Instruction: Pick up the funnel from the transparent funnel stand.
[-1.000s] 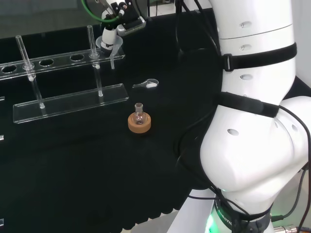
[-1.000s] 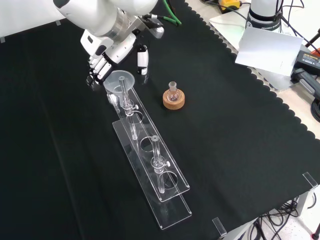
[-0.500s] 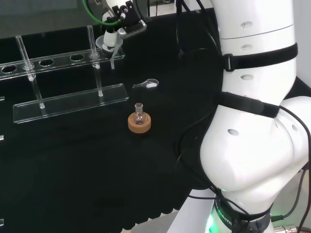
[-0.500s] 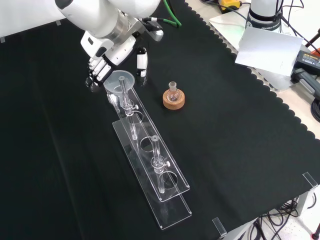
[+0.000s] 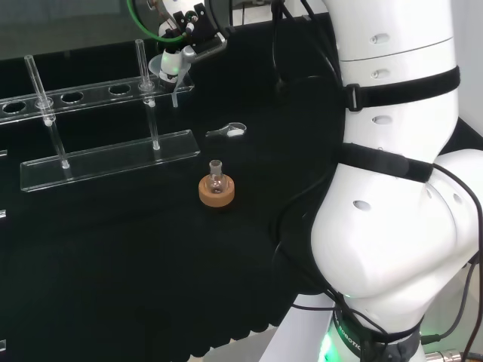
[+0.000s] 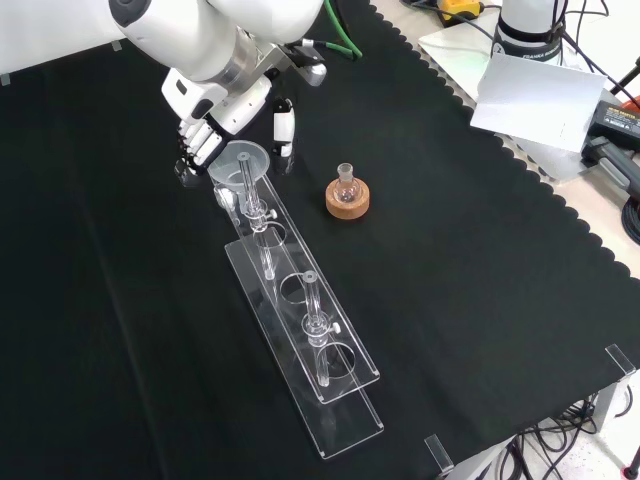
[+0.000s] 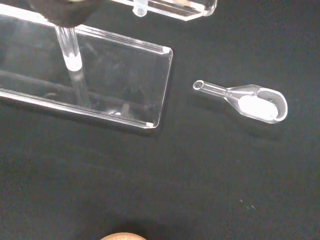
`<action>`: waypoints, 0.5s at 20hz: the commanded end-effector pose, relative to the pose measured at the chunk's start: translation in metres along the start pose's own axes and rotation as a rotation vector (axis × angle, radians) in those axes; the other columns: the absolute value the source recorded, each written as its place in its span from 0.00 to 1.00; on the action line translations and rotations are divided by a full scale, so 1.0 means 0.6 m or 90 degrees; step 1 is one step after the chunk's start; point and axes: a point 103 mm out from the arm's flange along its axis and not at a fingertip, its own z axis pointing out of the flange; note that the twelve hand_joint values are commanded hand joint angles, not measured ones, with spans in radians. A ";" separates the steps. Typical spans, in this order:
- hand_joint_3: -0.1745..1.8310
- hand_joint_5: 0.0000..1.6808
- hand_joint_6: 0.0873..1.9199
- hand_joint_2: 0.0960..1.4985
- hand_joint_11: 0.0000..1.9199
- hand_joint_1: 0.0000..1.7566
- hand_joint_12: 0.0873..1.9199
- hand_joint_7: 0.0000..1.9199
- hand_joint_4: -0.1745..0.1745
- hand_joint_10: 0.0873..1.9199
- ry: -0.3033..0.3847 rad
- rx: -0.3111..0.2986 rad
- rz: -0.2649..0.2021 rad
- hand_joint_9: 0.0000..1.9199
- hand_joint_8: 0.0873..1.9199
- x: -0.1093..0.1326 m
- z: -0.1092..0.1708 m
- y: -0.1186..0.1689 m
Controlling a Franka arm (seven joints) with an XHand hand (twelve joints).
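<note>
Hand (image 6: 205, 135) about as high as before, fingers curled beside funnel (image 6: 240, 160) on stand (image 6: 300, 320), grip unclear.

One clear funnel (image 6: 240, 160), seated at the end of one transparent funnel stand (image 6: 300, 330); two upright posts (image 6: 313, 330) counted on that stand. One small round flask (image 6: 346, 183) on one cork ring (image 6: 347, 200). One clear scoop (image 7: 247, 100) holding white powder, lying on the counter (image 6: 480, 290); one hand (image 6: 200, 135) by the funnel.
</note>
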 end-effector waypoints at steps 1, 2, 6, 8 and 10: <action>0.00 0.05 0.00 0.57 0.13 0.42 0.74 0.02 0.39 0.36 -0.007 -0.007 0.011 0.17 0.25 0.002 0.004 0.004; 0.00 0.07 0.00 0.58 0.14 0.42 0.74 0.02 0.39 0.35 -0.011 -0.015 0.015 0.19 0.28 0.002 0.004 0.004; 0.00 0.11 0.00 0.60 0.16 0.42 0.72 0.06 0.37 0.33 -0.014 -0.047 0.059 0.24 0.33 0.003 0.003 0.003; 0.00 0.17 0.00 0.64 0.21 0.43 0.69 0.16 0.32 0.31 -0.026 -0.069 0.081 0.33 0.35 0.003 0.000 0.001; 0.00 0.22 0.00 0.67 0.25 0.44 0.67 0.22 0.29 0.29 -0.042 -0.090 0.089 0.39 0.35 0.003 -0.006 -0.003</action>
